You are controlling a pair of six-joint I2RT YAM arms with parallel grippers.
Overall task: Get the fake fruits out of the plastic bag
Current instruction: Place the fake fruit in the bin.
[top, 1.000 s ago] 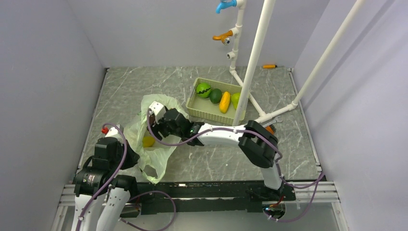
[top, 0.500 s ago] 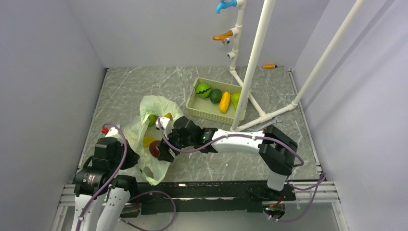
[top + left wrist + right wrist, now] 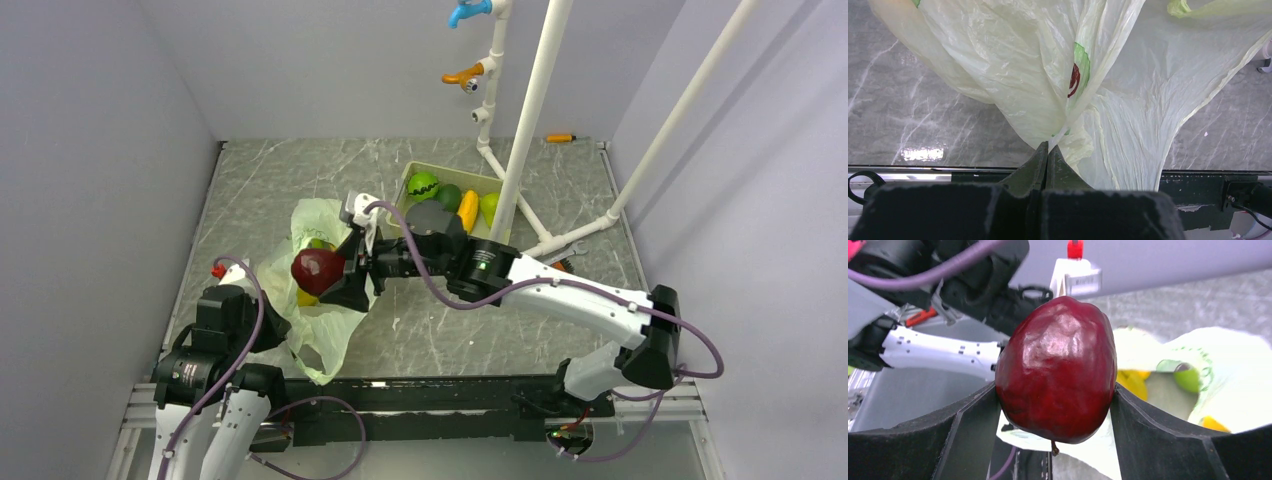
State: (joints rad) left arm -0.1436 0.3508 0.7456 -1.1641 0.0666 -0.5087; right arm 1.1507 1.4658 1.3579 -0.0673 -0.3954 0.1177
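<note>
The pale-green plastic bag (image 3: 318, 335) lies crumpled at the table's near left. My left gripper (image 3: 1049, 148) is shut on a fold of the plastic bag (image 3: 1128, 100) near the table's front edge. My right gripper (image 3: 334, 280) hangs above the bag's mouth, shut on a glossy maroon fruit (image 3: 313, 267). In the right wrist view the maroon fruit (image 3: 1058, 355) fills the space between both fingers (image 3: 973, 425) of the right gripper (image 3: 1055, 396). Inside the bag lie a green fruit (image 3: 1188, 378) and yellow fruits (image 3: 1132, 383).
A beige slotted tray (image 3: 398, 224) stands behind the bag, holding a zigzag-banded green ball (image 3: 423, 185), a dark green oval, a yellow fruit (image 3: 467, 211) and a bright green one. A white pipe frame (image 3: 528, 120) rises right of the tray.
My right gripper came up out of the bag with the maroon fruit and lifted it above the bag's mouth. The left gripper has kept its hold on the bag.
</note>
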